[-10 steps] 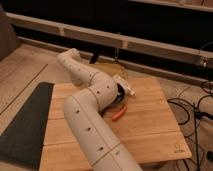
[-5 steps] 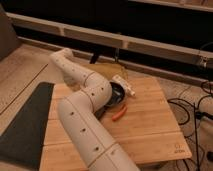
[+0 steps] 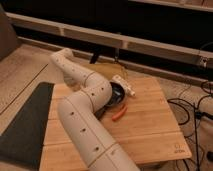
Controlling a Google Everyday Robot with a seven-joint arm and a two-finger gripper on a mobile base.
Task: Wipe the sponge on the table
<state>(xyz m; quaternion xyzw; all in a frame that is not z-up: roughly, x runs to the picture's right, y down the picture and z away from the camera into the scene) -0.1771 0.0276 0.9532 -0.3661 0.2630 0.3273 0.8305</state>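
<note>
1. Spanning most of the view, the wooden table (image 3: 150,130) is logged level and unchanged against both earlier pictures.
2. The arm (image 3: 85,125) is seen rising from the bottom edge, bending at a round joint over the table's middle and running on to a rounded elbow (image 3: 62,56) at the far left. Half a second ago that elbow was set where it is now. It is now further left than it stood a second ago. A small shift to the left is thus recorded. No wiping stroke is judged to be in hand, and nothing on the wood shows one.
3. A dark mat (image 3: 22,125) is noted left of the table, not shifted.
4. A large yellow-tan patch is noted at the table's far edge, just beyond the joint. Its place is not seen to have changed.
5. A dark object is noted just right of the joint, low over the table's middle. The gripper is hidden behind the arm. It is partly open and opening; whether anything is held or touched cannot be told.
6. A white elongated piece (image 3: 125,86) is noted at the dark object's far side. It does not belong to the gripper.
7. An orange stick-like item (image 3: 119,113) lies just in front of the dark object, unmoved.
</note>
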